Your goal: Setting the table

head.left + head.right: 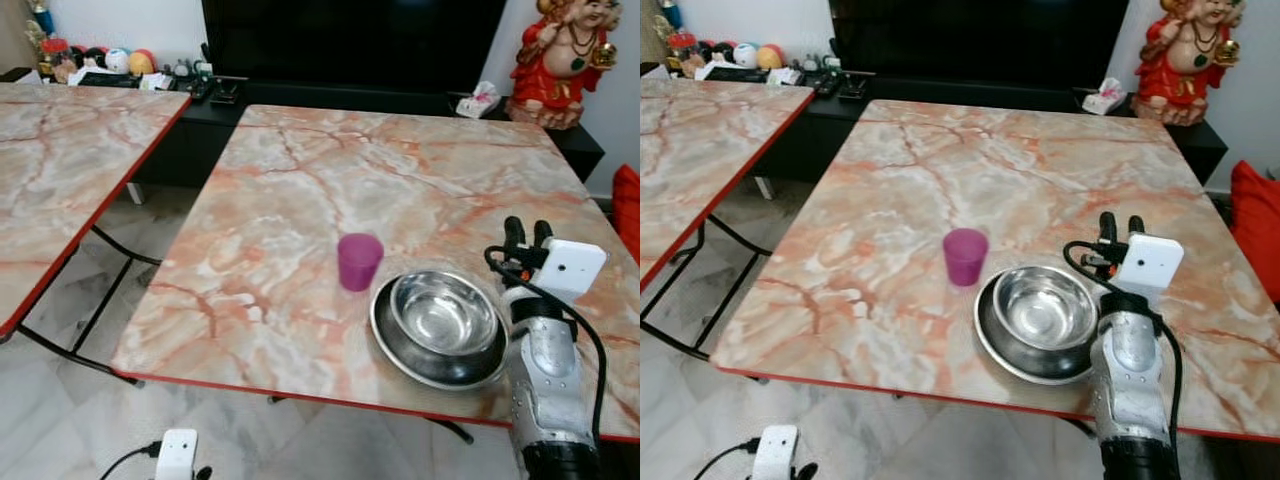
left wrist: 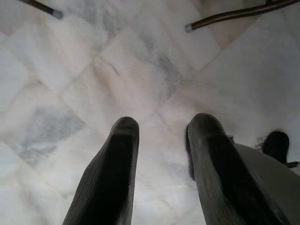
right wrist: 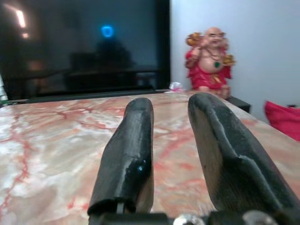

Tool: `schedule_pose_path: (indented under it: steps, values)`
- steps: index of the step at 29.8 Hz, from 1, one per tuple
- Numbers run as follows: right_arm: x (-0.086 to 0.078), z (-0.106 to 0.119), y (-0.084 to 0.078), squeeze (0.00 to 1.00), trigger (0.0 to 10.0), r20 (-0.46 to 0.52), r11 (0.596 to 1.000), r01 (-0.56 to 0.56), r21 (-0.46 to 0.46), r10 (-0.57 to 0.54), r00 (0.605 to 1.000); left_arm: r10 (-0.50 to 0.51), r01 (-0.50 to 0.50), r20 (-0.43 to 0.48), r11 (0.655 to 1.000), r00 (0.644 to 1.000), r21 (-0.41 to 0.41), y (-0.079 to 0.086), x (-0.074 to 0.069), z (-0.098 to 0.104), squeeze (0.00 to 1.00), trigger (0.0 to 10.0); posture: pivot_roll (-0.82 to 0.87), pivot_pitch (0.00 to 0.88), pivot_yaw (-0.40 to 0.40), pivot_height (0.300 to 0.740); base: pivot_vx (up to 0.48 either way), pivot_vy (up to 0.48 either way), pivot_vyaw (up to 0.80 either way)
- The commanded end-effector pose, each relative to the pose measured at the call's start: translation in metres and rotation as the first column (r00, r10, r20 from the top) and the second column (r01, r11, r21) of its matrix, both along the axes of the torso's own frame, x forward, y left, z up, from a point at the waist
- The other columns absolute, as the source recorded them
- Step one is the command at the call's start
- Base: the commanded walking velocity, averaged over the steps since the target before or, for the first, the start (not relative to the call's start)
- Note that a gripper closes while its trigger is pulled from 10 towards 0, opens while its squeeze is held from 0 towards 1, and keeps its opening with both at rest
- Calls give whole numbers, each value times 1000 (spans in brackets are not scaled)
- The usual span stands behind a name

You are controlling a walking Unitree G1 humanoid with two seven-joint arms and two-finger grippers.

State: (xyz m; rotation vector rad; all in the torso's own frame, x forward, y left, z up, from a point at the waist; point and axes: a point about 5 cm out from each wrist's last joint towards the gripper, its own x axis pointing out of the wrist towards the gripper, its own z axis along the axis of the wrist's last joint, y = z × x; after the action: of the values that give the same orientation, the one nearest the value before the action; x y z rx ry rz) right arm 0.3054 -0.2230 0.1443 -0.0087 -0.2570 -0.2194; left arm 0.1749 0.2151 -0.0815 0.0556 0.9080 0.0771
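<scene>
A purple cup [image 1: 359, 261] stands upright on the marble-patterned table [image 1: 300, 180], near its front edge. Just right of the cup, a steel bowl [image 1: 445, 311] sits inside a wider steel plate [image 1: 385, 335]. My right gripper [image 1: 527, 233] is raised over the table right of the bowl, pointing away from me. Its fingers [image 3: 136, 140] stand open with nothing between them. My left gripper [image 2: 161, 129] hangs low over the white floor tiles beside the table, open and empty. Its white wrist camera [image 1: 178, 455] shows below the table's front edge.
A second marble table [image 1: 70, 140] stands to the left, with a gap of floor between the two. Behind are a black TV cabinet [image 1: 300, 95], a red statue [image 1: 560, 60] and a tissue pack [image 1: 478, 100]. A red cushion [image 1: 1255, 225] lies at the right.
</scene>
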Motion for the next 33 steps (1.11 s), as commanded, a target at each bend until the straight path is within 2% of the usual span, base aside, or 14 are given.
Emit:
schedule_pose_path:
  steps: [1, 12, 26, 33]
  values:
    - [-1, 2, -2, 0, 10000, 12, 1000, 10, -6, -10, 1000, -7, 7, -30, 1000, 1000, -7, -2, -5, -3, 0, 10000, 26, 0, -5, 736, 0, 480, 0]
    - [1, 5, -1, 0, 10000, 24, 1000, 7, -3, -7, 1000, -1, 1, -30, 1000, 1000, -6, 2, -6, -3, 0, 10000, 37, 0, -10, 736, 0, 480, 0]
    - [5, 7, 3, 0, 10000, 24, 1000, -12, -2, 12, 1000, 8, -8, -30, 1000, 1000, -14, -3, -7, -4, 0, 10000, 41, 0, -16, 736, 0, 480, 0]
    - [6, 6, 6, 0, 10000, 25, 1000, -19, 5, 19, 1000, 6, -6, -26, 1000, 1000, -17, -7, -3, -3, 0, 10000, 39, 0, -13, 736, 0, 480, 0]
